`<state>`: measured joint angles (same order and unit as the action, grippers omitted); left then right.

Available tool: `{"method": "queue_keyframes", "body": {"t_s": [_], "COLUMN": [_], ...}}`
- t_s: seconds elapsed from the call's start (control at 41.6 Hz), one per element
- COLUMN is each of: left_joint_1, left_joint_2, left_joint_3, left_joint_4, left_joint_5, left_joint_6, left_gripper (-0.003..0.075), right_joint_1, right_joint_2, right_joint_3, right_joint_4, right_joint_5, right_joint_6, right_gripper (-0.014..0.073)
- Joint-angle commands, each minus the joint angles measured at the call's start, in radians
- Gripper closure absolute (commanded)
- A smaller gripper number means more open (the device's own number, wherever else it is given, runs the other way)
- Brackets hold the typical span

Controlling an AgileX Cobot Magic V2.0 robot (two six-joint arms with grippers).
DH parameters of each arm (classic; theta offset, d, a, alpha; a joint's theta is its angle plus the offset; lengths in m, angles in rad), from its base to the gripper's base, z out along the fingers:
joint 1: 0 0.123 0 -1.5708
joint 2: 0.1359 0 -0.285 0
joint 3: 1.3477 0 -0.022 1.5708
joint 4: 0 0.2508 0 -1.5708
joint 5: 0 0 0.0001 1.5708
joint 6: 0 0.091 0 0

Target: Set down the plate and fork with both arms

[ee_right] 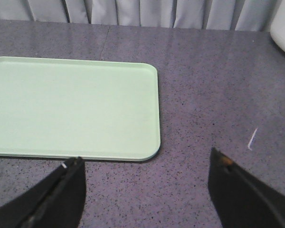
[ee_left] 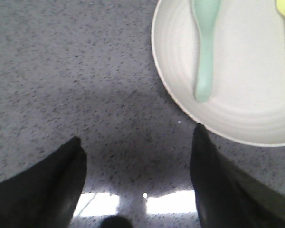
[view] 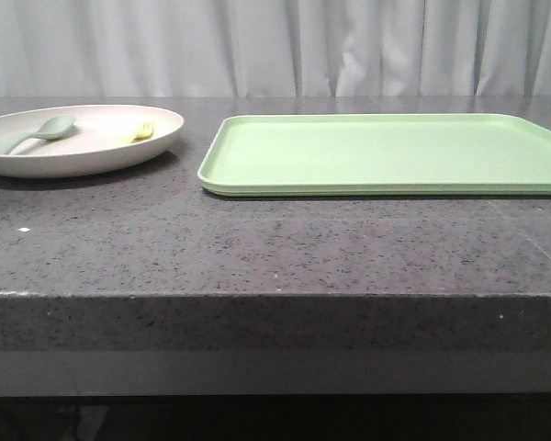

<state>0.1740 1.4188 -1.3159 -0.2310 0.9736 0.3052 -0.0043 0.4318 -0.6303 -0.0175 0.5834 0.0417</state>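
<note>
Large round cream plate (view: 83,152) with raised rim, matte, at the far left of the dark speckled stone worktop (view: 257,248). Inside it, small pale-yellow plastic fork (view: 142,131) near the right rim, tines pointing away from the camera. Beside it, well apart, muted teal-green spoon (view: 32,133) lying across the left part of the dish. Just right of the plate, not touching: flat rectangular light-green tray (view: 386,154), nothing on it, running off the right edge of the front view. Pleated grey curtain (view: 275,46) behind.

Left gripper (ee_left: 135,142) seen only in its wrist view: black fingers (ee_left: 61,171) partly open, released, nothing between them, hovering over bare worktop just beside the plate's rim (ee_left: 180,104). Right gripper (ee_right: 145,164) likewise released, fingers (ee_right: 61,190) spread wide and holding nothing, above bare worktop near one corner of the tray (ee_right: 85,104).
</note>
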Motion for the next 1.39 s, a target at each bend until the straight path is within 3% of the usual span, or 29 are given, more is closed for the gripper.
{"method": "queue_keyframes", "body": {"t_s": [0.0,0.409,0.962,1.371], "left_joint_1": [0.044,0.042,-0.003,-0.003], "left_joint_2": [0.054,0.383,0.592,0.623], "left_joint_3": [-0.105,-0.401,-0.592,-0.601], "left_joint_4": [-0.175,-0.207,-0.204,-0.204], "left_joint_5": [0.015,0.167,0.182,0.214], "left_joint_6": [0.1,0.111,0.111,0.111], "left_gripper": [0.0271,0.0329,0.0358,0.0628], "right_joint_1": [-0.004,-0.004,-0.004,-0.004], "right_joint_2": [0.014,0.014,0.014,0.014], "right_joint_3": [-0.035,-0.035,-0.035,-0.035], "right_joint_4": [-0.013,-0.013,-0.013,-0.013], "right_joint_5": [-0.073,-0.073,-0.073,-0.071], "right_joint_6": [-0.003,-0.003,-0.003,-0.003], "right_gripper": [0.0034,0.0034,0.0034,0.0034]}}
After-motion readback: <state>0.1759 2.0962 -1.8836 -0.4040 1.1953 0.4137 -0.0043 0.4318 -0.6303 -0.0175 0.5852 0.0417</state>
